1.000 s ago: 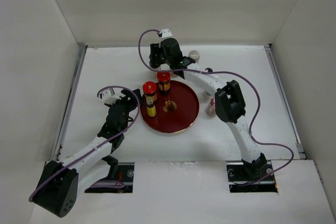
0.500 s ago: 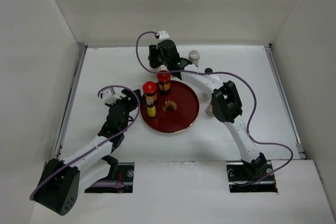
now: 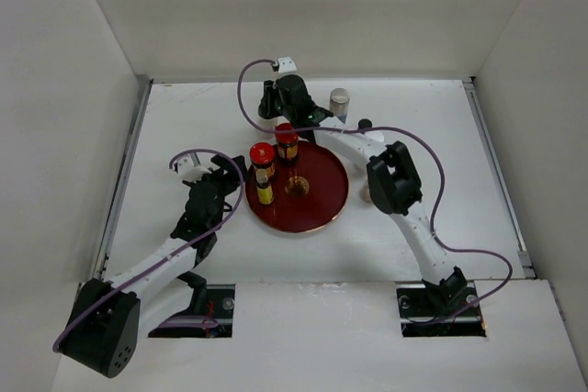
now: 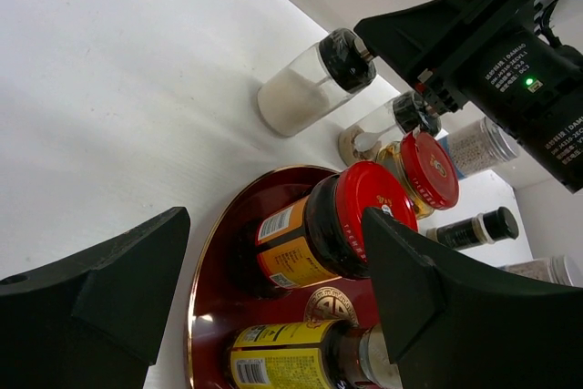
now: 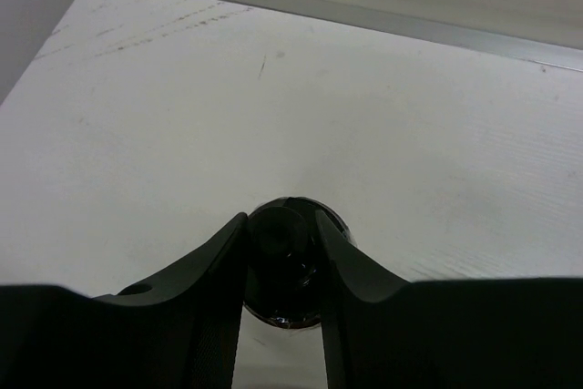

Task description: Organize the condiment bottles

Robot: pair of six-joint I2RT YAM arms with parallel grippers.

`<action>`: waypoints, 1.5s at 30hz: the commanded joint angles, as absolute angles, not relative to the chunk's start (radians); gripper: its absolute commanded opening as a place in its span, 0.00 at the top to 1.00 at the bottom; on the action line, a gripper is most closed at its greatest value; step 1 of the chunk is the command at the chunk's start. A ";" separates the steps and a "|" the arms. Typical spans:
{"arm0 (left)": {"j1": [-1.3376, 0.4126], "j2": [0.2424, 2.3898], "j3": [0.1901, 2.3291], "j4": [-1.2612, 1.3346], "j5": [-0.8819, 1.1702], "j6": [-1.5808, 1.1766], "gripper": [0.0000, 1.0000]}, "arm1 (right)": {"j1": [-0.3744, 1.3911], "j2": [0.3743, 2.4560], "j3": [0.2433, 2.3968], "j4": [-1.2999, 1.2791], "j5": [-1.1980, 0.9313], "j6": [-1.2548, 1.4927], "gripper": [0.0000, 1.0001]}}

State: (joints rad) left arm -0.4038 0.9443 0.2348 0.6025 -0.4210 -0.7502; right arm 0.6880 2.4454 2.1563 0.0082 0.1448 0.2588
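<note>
Right gripper (image 5: 281, 219) is closed on the black-capped bottle (image 5: 282, 271). In the right wrist view both fingers press the sides of the cap with no gap showing, at bottom centre of the frame. That bottle is seen cap-on, so its long axis points straight up at the camera. It stands upright on the white table (image 3: 184, 117).

Left gripper (image 4: 273, 225) is open wide and holds nothing. Its two fingers flank the near red-capped jar (image 4: 337, 225) without touching it.

The dark red plate (image 3: 326, 192) sits at frame centre in the top view. On its left part stand the near red-capped jar, the second red-capped jar (image 3: 287, 133) and the yellow-labelled bottle (image 3: 265, 194), all upright. The silver-capped jar (image 3: 339, 98) stands off the plate, up and right of it.

In the top view the right wrist hides the gripped bottle only partly. The left wrist view shows it under the right gripper at upper right, clear-bodied with white fill at its base. Just right of it stands a clear jar with a black cap, ungripped. There all the bottles lean toward upper right, which is the camera's tilt. The right wrist view shows only the cap and bare table.
</note>
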 commanded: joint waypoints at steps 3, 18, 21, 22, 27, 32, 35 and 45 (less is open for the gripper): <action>-0.397 0.927 0.224 0.663 -0.411 -0.761 0.25 | 0.697 2.295 2.145 0.218 0.196 0.333 0.67; -0.389 0.919 0.218 0.663 -0.411 -0.761 0.26 | 0.662 1.832 1.711 0.468 0.189 0.477 0.67; -0.389 0.930 0.221 0.663 -0.408 -0.764 0.26 | 0.665 1.653 1.455 0.517 0.199 0.460 0.67; -0.392 0.931 0.224 0.663 -0.403 -0.764 0.26 | 0.665 1.587 1.369 0.531 0.204 0.457 0.67; -0.389 0.940 0.227 0.666 -0.399 -0.765 0.26 | 0.668 1.336 1.054 0.542 0.235 0.449 0.67; -0.386 0.939 0.229 0.667 -0.405 -0.765 0.26 | 0.665 1.302 0.916 0.523 0.241 0.457 0.66; -0.387 0.943 0.229 0.667 -0.406 -0.767 0.26 | 0.654 1.377 0.902 0.554 0.252 0.451 0.67; -0.384 0.937 0.221 0.672 -0.399 -0.770 0.26 | 0.631 1.666 1.012 0.634 0.261 0.425 0.68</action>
